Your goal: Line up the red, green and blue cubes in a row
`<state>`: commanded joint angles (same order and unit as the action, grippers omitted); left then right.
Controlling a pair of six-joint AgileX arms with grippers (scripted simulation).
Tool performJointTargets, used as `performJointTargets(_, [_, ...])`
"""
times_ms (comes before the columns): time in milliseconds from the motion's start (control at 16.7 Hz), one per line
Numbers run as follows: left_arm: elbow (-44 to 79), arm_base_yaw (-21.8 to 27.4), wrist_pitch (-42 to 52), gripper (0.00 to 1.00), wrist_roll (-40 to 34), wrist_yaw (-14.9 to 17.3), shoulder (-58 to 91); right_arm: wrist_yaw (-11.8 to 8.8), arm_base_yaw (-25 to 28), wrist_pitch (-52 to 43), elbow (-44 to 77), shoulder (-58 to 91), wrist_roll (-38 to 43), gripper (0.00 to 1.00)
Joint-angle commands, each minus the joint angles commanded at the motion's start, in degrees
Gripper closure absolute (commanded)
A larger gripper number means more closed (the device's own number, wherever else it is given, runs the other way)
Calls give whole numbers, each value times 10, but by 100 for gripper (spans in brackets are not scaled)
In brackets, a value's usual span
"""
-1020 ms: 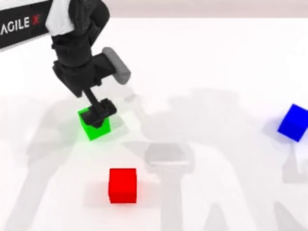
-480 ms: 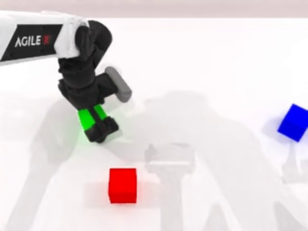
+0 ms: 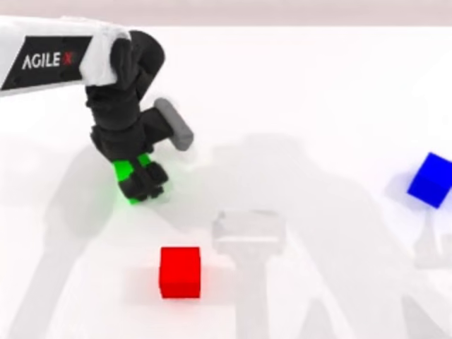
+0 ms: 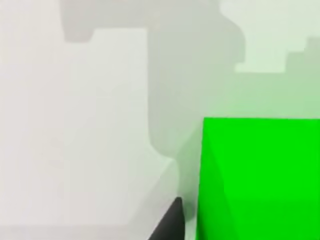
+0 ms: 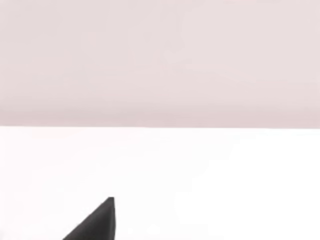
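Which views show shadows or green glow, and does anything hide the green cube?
Top view: broad grey arm shadows cross the table; the left gripper covers most of the green cube. Left wrist view: shadow bands, green tint spilling onto the surface. Right wrist view: no shadows.

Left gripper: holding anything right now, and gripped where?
The left gripper is down over the green cube, jaws straddling its opposite side faces. Whether they have clamped cannot be told. The right arm is out of the top view.

The left gripper straddles the green cube near the table's left edge; red cube by the near edge, blue cube at the right edge.
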<state>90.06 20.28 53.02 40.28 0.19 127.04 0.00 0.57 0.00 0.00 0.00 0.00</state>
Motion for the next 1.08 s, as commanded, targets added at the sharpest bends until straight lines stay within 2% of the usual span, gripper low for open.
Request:
performJointTargets(300, [0, 0, 0, 98, 0, 0, 0, 0, 0, 0, 0, 0, 0, 0])
performJointTargets(900, [2, 0, 3, 100, 0, 1, -3, 0, 0, 0, 0, 0, 0, 0])
performJointTargets(1080, [30, -5, 44, 100, -1, 1, -14, 0, 0, 0, 0, 0, 0, 0])
